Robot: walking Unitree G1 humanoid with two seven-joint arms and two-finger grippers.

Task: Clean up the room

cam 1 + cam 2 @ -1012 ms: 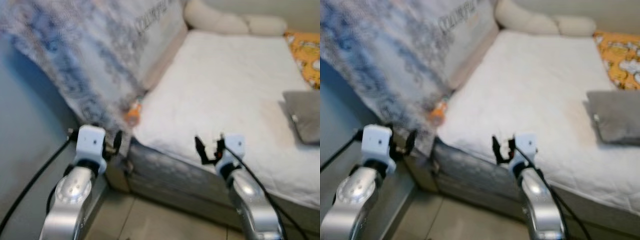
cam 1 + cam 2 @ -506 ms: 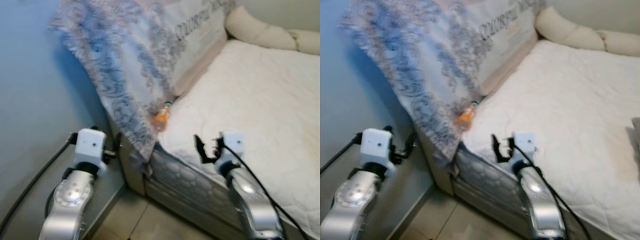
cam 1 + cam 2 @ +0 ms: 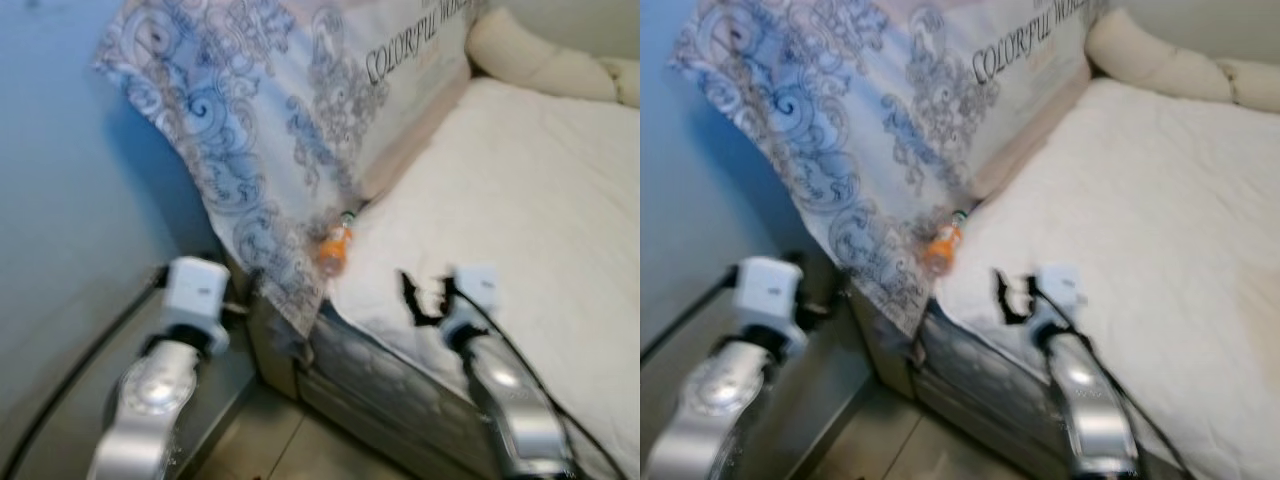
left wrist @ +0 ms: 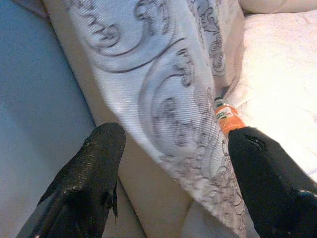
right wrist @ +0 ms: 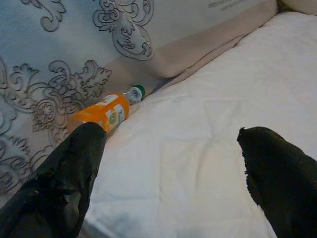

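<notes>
An orange drink bottle with a green cap lies on the white mattress, tucked against the patterned sheet that drapes the sofa's arm. It also appears as the bottle and the bottle in the wrist views. My right gripper hovers open over the mattress's front edge, a short way right of the bottle. My left gripper is open too, low beside the sofa arm, on the far side of the draped sheet from the bottle.
A blue-grey wall stands close on my left. Cream cushions line the back of the mattress. Tiled floor lies below the quilted front edge.
The camera has swung left and moved closer, so the bottle and sheet sit nearer the middle and larger. The grey cushion and orange pillow have left the picture. Both grippers have moved too.
</notes>
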